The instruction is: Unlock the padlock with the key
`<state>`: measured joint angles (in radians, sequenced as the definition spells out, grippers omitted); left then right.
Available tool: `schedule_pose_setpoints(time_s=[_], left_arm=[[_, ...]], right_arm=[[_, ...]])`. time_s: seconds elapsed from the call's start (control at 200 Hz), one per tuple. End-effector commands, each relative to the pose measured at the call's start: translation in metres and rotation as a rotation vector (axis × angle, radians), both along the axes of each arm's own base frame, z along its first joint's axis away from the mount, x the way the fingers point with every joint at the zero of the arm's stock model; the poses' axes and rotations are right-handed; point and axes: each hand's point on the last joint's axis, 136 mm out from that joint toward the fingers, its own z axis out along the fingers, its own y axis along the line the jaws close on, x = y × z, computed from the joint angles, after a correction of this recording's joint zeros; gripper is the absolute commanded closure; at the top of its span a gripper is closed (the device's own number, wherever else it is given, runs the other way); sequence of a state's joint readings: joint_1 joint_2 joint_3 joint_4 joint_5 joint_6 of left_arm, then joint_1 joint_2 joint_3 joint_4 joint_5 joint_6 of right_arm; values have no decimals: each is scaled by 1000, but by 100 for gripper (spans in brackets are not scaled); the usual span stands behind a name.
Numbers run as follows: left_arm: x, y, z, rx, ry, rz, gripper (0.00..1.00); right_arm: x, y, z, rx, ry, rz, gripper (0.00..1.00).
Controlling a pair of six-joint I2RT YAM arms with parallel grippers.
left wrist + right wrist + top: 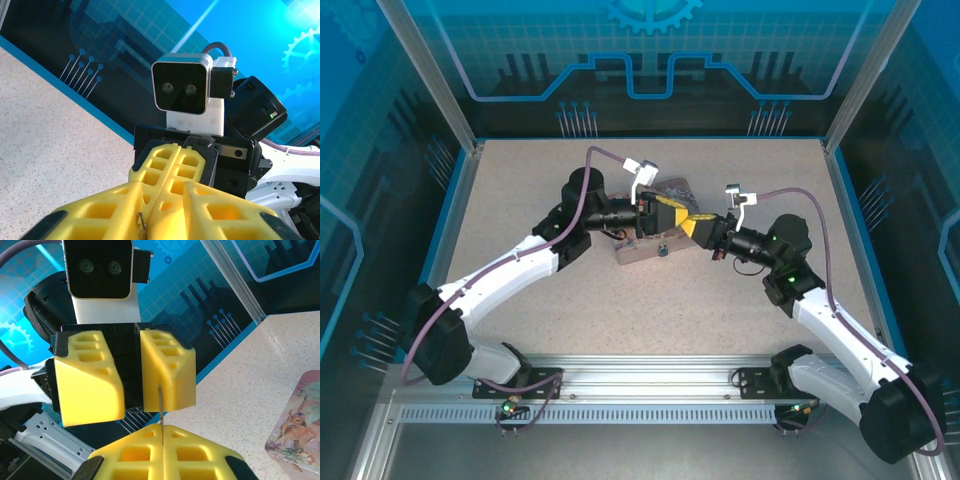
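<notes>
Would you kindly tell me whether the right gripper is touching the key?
Touching. The right wrist view shows the key standing up from the seam between the shut fingers of the right gripper.

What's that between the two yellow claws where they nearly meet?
A thin metal strip, likely the key, pinched by the right gripper and reaching toward the left gripper; the right wrist view shows it.

From above, the flat pink illustrated tin (645, 252) lies largely hidden under the left gripper (680, 219) and right gripper (690, 227). In the right wrist view it is cut off by the picture's edge. Left of the tin there, the thin dull-metal key (160, 402) shows edge-on, its lower part buried between the right gripper's fingers.
</notes>
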<state>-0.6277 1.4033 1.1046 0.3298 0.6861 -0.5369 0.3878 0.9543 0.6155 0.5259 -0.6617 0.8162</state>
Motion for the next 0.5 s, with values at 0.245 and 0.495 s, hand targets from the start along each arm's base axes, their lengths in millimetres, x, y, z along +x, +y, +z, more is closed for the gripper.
schedule_pose_setpoints(time_s=[0.245, 0.495], left_arm=[[-5, -3, 9, 2, -48, -18, 99], [1, 4, 14, 3, -60, 49, 100]], right_arm=[[1, 3, 17, 26, -36, -7, 92], [-5, -1, 16, 4, -62, -12, 58]])
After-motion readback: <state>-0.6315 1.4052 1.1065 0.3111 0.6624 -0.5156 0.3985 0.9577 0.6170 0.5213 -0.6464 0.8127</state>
